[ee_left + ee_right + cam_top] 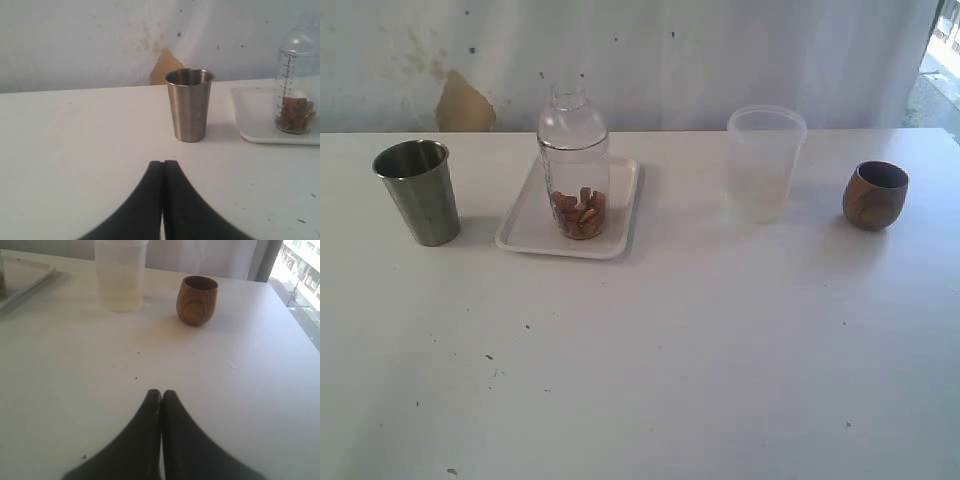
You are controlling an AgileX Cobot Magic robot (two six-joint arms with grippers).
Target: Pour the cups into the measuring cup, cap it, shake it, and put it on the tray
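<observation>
Upright on the tray [525,238], a little right of its middle: the measuring cup [575,165], capped with a clear dome lid [570,105], brown pieces [580,213] heaped in its bottom. More bare tray floor on the cup's left than on its right; low raised rim all round.

Left of the tray, near but not touching: the steel tumbler [418,192], upright, mouth up. Right of the tray, across a plain gap: a frosted container [764,165], upright. Farther right again, well apart from the tray: the wooden cup [875,195], upright.

Pressed together, tip against tip, gripping nothing: left gripper [163,165], well above the table on the near side of the tumbler and well short of it, a corner of the tray beyond. Likewise pressed together and gripping nothing: right gripper [161,394], well above the table, well apart from the tray, with the wooden cup and frosted container ahead of it.

Nearer than the tray: a broad bare stretch of white table [670,380] across the full width of the exterior view, marked only by small dark specks. Behind the tray: a narrow strip of table, then its far edge against a pale wall [720,60]. On that wall, behind and left of the tray, a tan patch [463,103] and scattered dark spots. Far right of the tray, past the wall's end, a bright window [942,60].
</observation>
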